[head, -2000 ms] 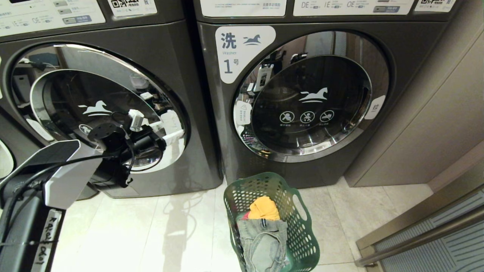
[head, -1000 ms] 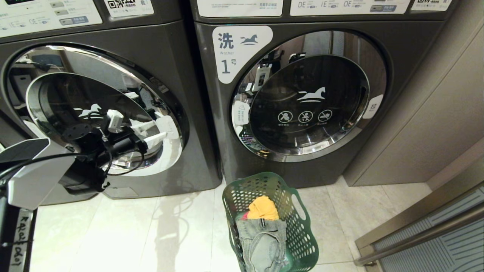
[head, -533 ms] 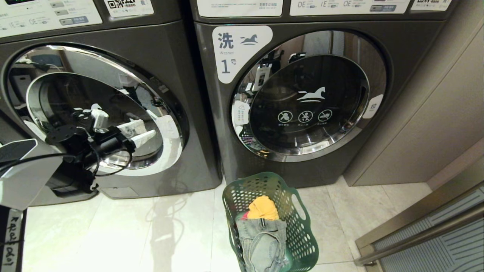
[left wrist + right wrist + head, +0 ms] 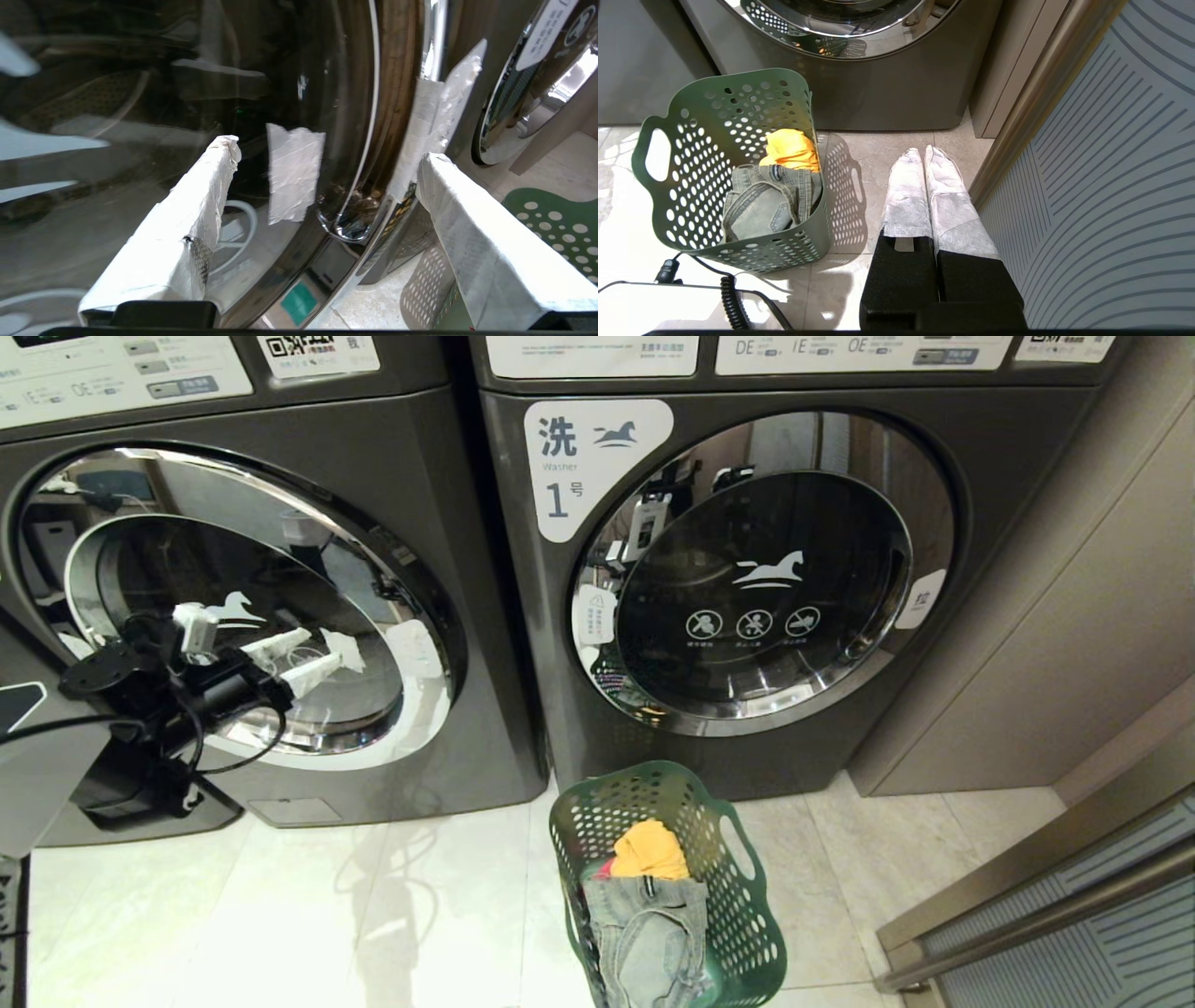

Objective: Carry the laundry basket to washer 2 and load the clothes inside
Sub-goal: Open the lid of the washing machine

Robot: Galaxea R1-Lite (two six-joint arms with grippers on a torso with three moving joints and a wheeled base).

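Two dark grey front-load washers side by side: left washer (image 4: pixel 252 607), washer labelled 1 (image 4: pixel 747 569) right of it. Dark green perforated plastic laundry basket (image 4: pixel 738 896) on floor before washer 1 (left of centre), grey denim jeans (image 4: pixel 649 933) and yellow-orange cloth (image 4: pixel 651 851) inside, cloth behind jeans.

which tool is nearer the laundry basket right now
Right. The right tool hangs shut just beside the laundry basket; the left tool is open up at the left washer's door.
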